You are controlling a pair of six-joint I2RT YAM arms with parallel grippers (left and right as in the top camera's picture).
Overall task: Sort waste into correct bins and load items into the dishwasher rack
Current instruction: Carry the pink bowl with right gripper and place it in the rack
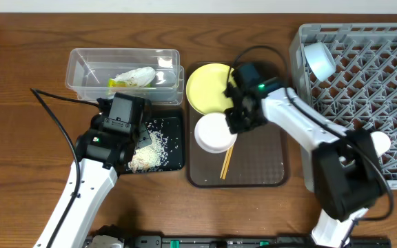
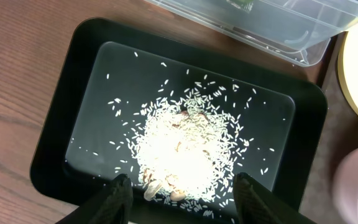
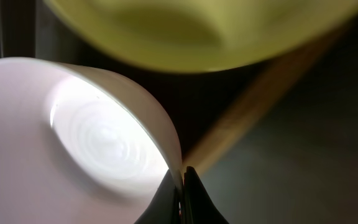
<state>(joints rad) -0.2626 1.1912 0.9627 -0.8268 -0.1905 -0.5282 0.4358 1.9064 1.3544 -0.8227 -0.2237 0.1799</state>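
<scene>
Presently, the white bowl (image 1: 214,132) is pinched at its rim by the right gripper (image 3: 182,186), the left gripper (image 2: 182,196) is spread, and a lift to the rack (image 1: 391,103) is required.

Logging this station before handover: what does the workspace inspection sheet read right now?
Surface: wooden table.
Job's things: wrapper in clear tub; rice in black tray; yellow plate, white bowl, chopsticks on brown tray; white cup in rack.
Clutter: nothing seen.
Grippers: left gripper open above rice; right gripper shut on white bowl's rim.
Cables: black cable trails across table; second cable loops by right gripper.
Surroundings: nothing seen.
</scene>
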